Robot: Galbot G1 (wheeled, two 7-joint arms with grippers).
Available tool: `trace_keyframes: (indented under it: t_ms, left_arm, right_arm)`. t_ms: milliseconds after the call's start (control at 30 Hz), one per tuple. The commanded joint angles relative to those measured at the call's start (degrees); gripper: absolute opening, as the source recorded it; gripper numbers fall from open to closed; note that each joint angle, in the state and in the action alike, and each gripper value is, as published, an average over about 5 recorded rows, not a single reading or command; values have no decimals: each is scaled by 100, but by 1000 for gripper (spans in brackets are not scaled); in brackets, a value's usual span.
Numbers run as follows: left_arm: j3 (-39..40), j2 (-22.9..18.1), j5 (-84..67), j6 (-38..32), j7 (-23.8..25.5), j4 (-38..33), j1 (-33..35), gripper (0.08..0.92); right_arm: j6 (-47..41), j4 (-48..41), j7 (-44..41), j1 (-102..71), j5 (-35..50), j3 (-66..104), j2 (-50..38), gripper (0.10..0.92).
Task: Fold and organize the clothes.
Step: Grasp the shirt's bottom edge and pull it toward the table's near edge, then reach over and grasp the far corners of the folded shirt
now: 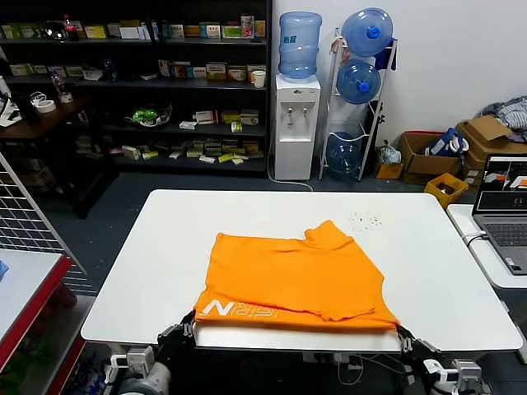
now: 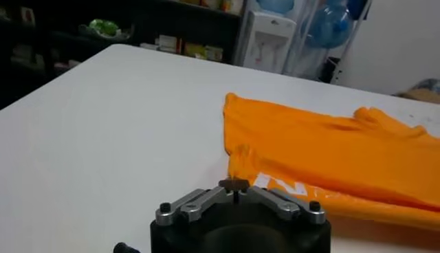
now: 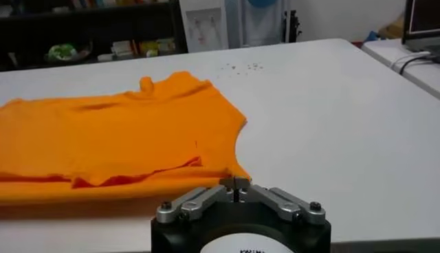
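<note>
Folded orange T-shirt (image 1: 300, 276), white "N" lettering visible

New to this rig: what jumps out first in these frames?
The bright orange T-shirt dominates: partly folded on the white table, white lettering showing along its near edge. The left gripper and right gripper sit at the table's near edge, one at each near corner of the shirt, fingers closed on the fabric there in the wrist views. Behind, a water dispenser stands against the back wall beside dark stocked shelves.
</note>
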Motion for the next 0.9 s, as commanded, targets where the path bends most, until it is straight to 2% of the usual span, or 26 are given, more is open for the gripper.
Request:
trace_keyframes:
  t_ms: [33, 167, 300, 433, 567, 633, 733, 900]
  left_arm:
    - [-191, 84, -88, 75, -30, -413, 519, 172]
    - [-434, 298, -286, 102, -71, -641, 236, 284]
    - [-436, 658, -702, 89, -41, -402, -903, 406]
    - [284, 630, -931, 76, 79, 880, -2702, 518]
    - [1181, 192, -951, 48, 391, 2790, -4550, 631]
    - [1466, -68, -931, 59, 571, 3661, -5219, 691]
    - [1800, -398, -879, 122, 836, 4717, -5919, 772]
    - [2105, -666, -611, 301, 1014, 5308, -6153, 820]
  right_arm:
    - [-27, 489, 56, -359, -205, 312, -69, 284]
    - [-214, 667, 169, 330, 108, 420, -531, 405]
    - [-523, 143, 378, 2221, 397, -375, -1019, 518]
    - [-699, -1619, 654, 4759, 629, -1852, -763, 631]
    - [-593, -3724, 589, 6605, 425, -2848, -16, 749]
    - [-608, -4377, 500, 7043, 334, -3111, 315, 788]
    - [-698, -5026, 415, 7326, 169, -3260, 699, 817]
    - [-765, -5650, 227, 7336, -157, -3264, 907, 822]
